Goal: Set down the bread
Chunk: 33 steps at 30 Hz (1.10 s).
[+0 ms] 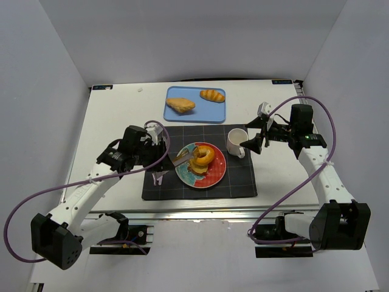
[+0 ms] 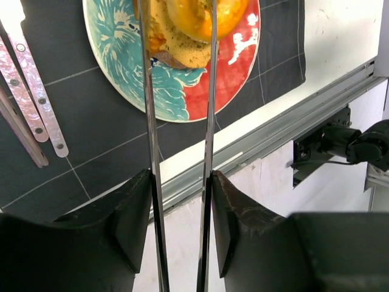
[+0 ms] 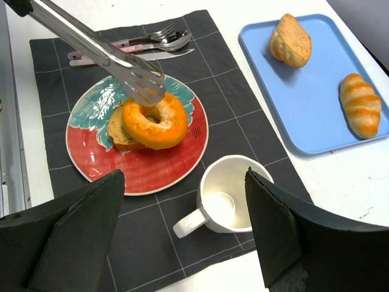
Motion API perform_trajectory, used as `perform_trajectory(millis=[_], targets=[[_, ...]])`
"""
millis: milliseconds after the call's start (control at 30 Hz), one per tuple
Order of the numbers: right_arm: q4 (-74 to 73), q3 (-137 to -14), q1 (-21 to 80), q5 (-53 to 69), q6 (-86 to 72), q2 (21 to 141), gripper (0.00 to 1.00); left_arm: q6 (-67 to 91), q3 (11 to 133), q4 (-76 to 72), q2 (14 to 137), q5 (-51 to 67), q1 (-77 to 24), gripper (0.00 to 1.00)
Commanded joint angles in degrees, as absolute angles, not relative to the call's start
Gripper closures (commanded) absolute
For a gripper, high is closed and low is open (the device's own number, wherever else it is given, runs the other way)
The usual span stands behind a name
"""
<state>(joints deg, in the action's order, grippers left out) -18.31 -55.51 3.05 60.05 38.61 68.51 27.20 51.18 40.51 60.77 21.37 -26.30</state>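
On the patterned plate (image 3: 146, 173), mid-placemat (image 3: 243, 128): the ring-shaped bread (image 3: 155, 121), glazed orange, propped on a flatter brown piece (image 3: 118, 131) underneath.

Looks light and soft, with a crust likely to dent under a hard squeeze and perhaps a little slick on the glazed top. Best taken across one side of the ring, one blade through the hole and one outside, with a gentle pinch only. Perched at a tilt on the lower piece, so liable to slide if nudged sideways.

Left gripper (image 2: 181, 207): closed on the two arms of a pair of metal tongs (image 3: 103, 52), pads pressing from outside. Tong tips over the ring's edge on the cutlery (image 3: 152, 42) side, at or just above the crust. Hard to say from these views whether touching or just clear, and no firm bite visible. Bread therefore well apart from the gripper itself, out at the far end of the tool, framed between the two arms in the wrist view.

Right gripper (image 3: 183, 173): wide open and empty, hovering by the white mug (image 3: 225, 194), just beside the plate.

Beyond the placemat, on the blue tray (image 3: 316, 128): a rounded roll (image 3: 290, 40) and a ridged roll (image 3: 361, 104), both untouched.
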Motion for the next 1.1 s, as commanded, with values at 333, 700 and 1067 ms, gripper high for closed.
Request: perform_trajectory(millis=[333,700,1067], targets=[[-18.8,-57.6,2.9,61.3,39.4,67.9,0.15,26.2,60.2,42.0,59.9,16.4,-26.2,0.49],[-18.8,-57.0,2.9,61.6,40.0,67.8,0.15,20.4,62.1,45.5,60.7,-5.4,-21.3,0.99],[-18.6,-57.0,2.9,63.0,41.2,67.6,0.15,4.6,47.8,11.9,75.8,-7.6,-2.5,0.99]])
